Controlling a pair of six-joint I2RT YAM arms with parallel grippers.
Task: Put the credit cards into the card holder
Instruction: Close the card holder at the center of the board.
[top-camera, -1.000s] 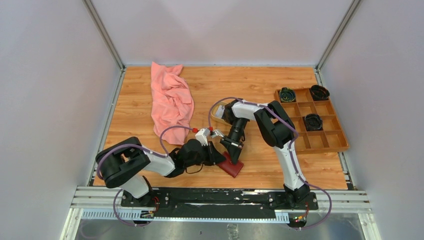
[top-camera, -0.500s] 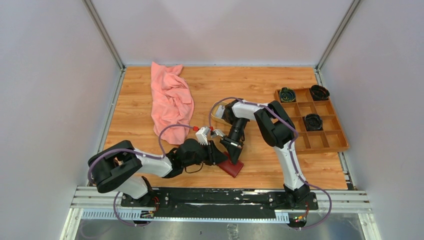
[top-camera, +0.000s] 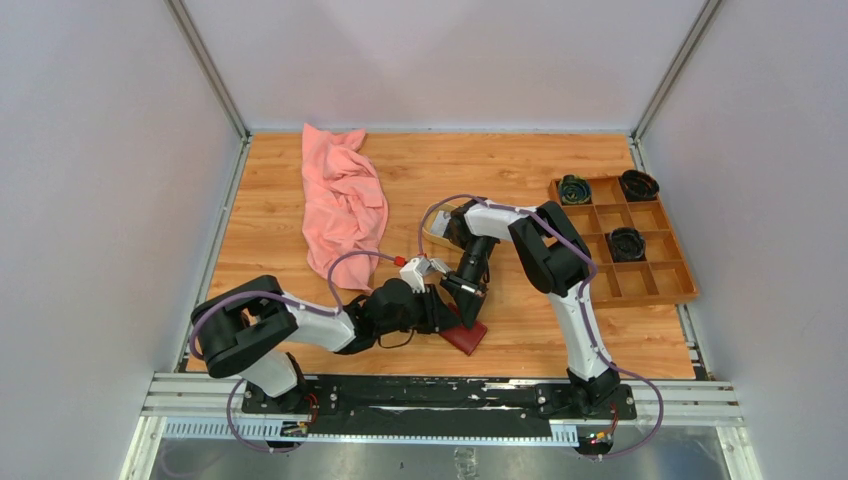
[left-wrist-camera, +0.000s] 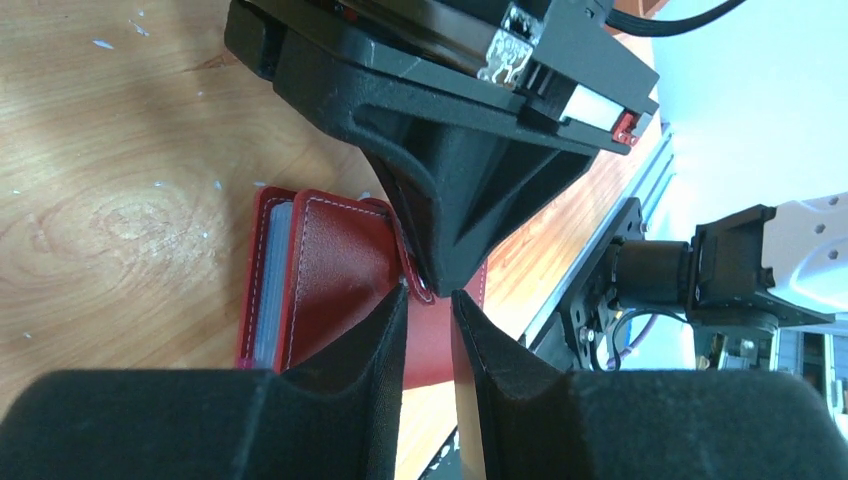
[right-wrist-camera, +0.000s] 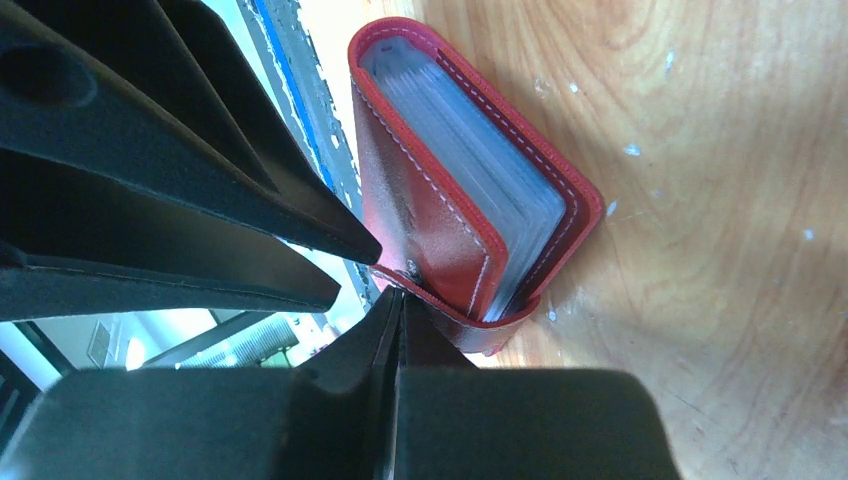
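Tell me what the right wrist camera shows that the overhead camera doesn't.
Only the right wrist view: the stack of pale leaves inside the card holder, its white stitching, and the tiny snap on the flap.
Only the overhead view: the pink cloth and, off to the right, the compartment tray with three dark round items.
Both: the red holder lying on the wooden table, with the shut right gripper and the left gripper meeting at its flap edge.
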